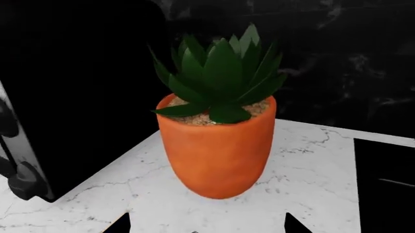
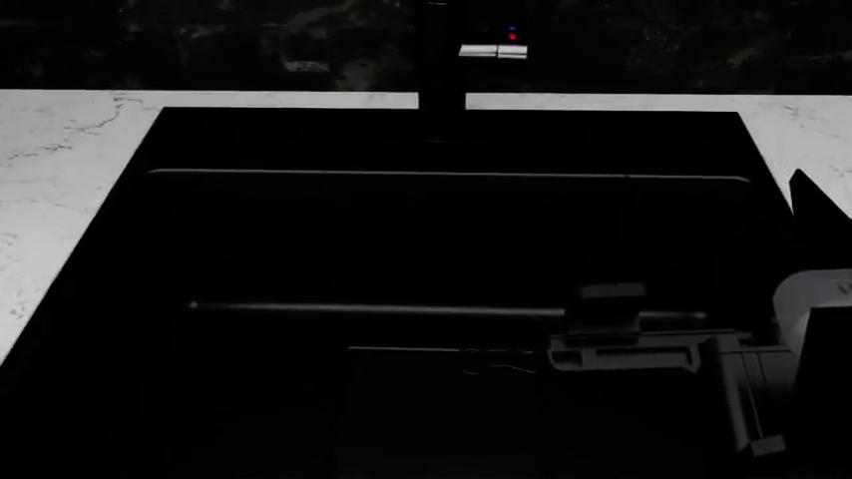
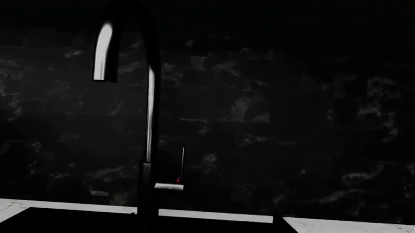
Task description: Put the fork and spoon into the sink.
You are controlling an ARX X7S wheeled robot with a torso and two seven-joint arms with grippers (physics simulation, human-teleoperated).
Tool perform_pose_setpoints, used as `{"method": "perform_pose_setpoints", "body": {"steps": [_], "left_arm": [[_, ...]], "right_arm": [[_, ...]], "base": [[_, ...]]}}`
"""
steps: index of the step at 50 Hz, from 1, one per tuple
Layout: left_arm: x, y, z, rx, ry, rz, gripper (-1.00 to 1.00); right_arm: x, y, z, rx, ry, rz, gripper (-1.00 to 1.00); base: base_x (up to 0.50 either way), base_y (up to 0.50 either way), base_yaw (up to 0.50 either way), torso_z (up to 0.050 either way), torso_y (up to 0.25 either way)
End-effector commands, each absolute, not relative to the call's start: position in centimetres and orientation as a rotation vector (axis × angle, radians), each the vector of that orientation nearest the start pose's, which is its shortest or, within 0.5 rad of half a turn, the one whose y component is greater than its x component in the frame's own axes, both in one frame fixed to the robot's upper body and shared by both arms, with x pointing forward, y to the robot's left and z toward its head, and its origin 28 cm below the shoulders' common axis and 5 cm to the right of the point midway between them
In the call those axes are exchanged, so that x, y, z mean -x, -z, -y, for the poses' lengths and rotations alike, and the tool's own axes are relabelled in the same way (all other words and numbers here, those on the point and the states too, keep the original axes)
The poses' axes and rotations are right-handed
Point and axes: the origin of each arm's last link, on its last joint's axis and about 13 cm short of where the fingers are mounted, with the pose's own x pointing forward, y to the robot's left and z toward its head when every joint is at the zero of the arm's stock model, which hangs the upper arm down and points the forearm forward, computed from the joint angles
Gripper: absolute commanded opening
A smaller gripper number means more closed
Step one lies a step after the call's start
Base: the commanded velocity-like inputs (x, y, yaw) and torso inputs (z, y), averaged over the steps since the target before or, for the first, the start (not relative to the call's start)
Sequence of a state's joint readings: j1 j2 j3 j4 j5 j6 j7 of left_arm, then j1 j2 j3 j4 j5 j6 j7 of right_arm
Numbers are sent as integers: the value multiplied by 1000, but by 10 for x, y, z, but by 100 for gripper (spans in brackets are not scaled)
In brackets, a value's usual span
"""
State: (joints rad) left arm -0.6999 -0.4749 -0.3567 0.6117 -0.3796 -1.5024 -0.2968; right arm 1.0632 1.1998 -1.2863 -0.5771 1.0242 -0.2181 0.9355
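Right arm [image 2: 639, 344] hangs over the sink [image 2: 134, 150], likely for a drop; neither arm's fingers can be told open or clenched, fork and spoon unseen.

Your right arm [image 2: 665, 349] shows in the head view as a set of boxy grey blocks, dim against the dark around it. A flat, ridged bar runs along it, with a small square block [image 2: 610, 304] sitting on top. At the far edge you see a paler grey panel [image 2: 815, 299] and a thin light strip [image 2: 759, 414] running down. In the left wrist view only two black, pointed finger tips [image 1: 120, 224] of your gripper poke into the picture.
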Motion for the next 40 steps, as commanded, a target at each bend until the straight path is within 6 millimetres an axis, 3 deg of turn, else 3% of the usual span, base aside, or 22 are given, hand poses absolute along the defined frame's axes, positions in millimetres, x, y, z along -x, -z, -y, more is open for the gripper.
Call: {"method": "perform_pose_setpoints", "body": {"steps": [1, 23, 40], "left_arm": [[-229, -233, -341, -21, -538, -179, 100], [-235, -214, -338, -18, -499, -296, 100], [-239, -200, -353, 10, -525, -353, 100]], "right_arm": [[-214, -212, 151, 36, -34, 320, 100], [-212, -206, 153, 18, -30, 315, 100], [-211, -206, 155, 16, -25, 314, 100]], "base": [[0, 0, 0, 0, 0], [0, 0, 0, 0, 0], [0, 0, 0, 0, 0]]}}
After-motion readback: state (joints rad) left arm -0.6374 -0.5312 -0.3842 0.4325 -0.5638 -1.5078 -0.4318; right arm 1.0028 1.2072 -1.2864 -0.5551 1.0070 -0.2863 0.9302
